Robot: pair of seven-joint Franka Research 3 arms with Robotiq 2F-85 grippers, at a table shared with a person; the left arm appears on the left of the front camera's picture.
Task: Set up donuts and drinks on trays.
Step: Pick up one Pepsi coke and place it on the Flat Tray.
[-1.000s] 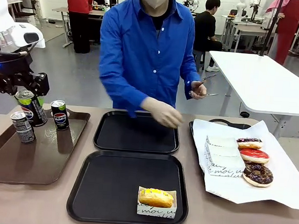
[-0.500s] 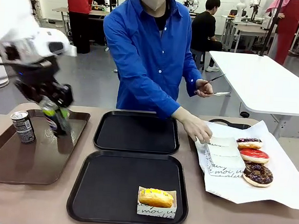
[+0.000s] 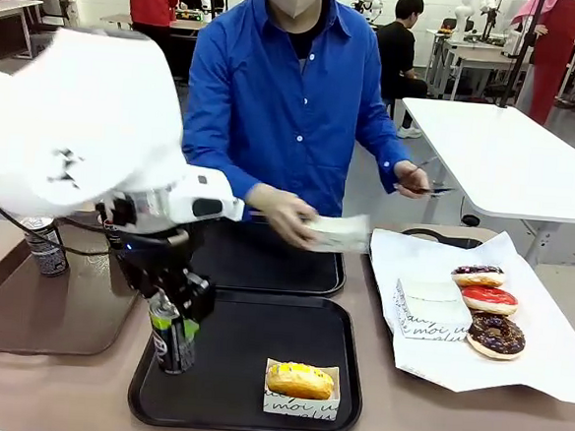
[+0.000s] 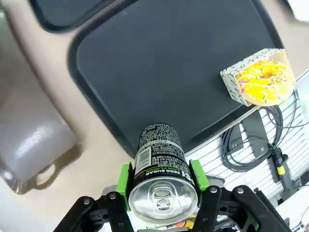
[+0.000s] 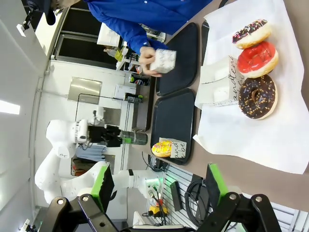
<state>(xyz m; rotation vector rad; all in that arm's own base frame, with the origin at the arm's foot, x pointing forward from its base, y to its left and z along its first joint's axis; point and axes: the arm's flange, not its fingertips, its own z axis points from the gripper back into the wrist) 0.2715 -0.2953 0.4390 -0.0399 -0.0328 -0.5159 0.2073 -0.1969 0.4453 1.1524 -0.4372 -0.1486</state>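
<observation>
The can (image 3: 172,344) hangs at the near left corner of the near tray (image 3: 249,346), right by the raised rim. I cannot tell if its bottom touches the tray yet. The left gripper (image 4: 161,178) holds it tight, with a green pad (image 4: 124,180) on each side, just under the silver top. If the can comes down on the rim, it may stand crooked and fall over when the fingers let go. It may then roll off the table (image 3: 78,388), since the near edge is close. The donut (image 3: 300,379) sits in its paper box (image 3: 299,405) at the near right corner, well apart, so it looks safe. The left arm (image 3: 77,122) reaches in from the left and points down, with the can about upright. The right gripper (image 5: 158,186) hangs high, its fingers wide, with nothing between them.
</observation>
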